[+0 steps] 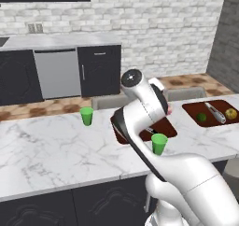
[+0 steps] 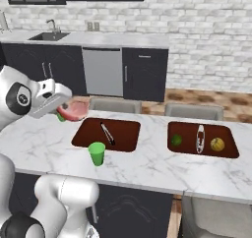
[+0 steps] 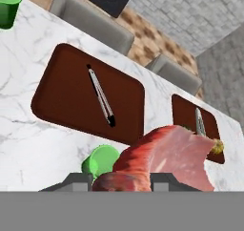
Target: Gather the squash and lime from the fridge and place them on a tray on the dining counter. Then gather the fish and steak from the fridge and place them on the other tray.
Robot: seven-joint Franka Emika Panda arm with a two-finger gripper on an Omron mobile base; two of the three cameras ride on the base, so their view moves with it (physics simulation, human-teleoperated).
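Hand view gives you the clearest look at the steak (image 3: 171,153): it fills the lower right of that picture, clamped between the two dark fingertips of the hand (image 3: 125,180), and it blocks part of the far tray (image 3: 188,114) and most of the squash (image 3: 217,147), of which you see just a yellow sliver. In the right base view the hand (image 2: 60,105) hangs over the left part of the white marble surface (image 2: 147,168), closed on the steak, whose pink slab sticks out under it; a bit of green peeks out behind the meat, too hidden to name. The near tray (image 2: 125,133) lies just to the right of the hand and carries a thin dark utensil (image 2: 107,133) laid at a slant. The far tray holds the lime (image 2: 176,140), a silver utensil and the squash in a row, apart from one another. A green cup (image 2: 97,154) stands on the surface in front of the near tray, close to its front edge. In the left base view your own arm covers most of the near tray and the hand itself, and a second green cup (image 1: 87,116) stands off to the left. Grey chair backs (image 2: 114,104) rise behind the surface.
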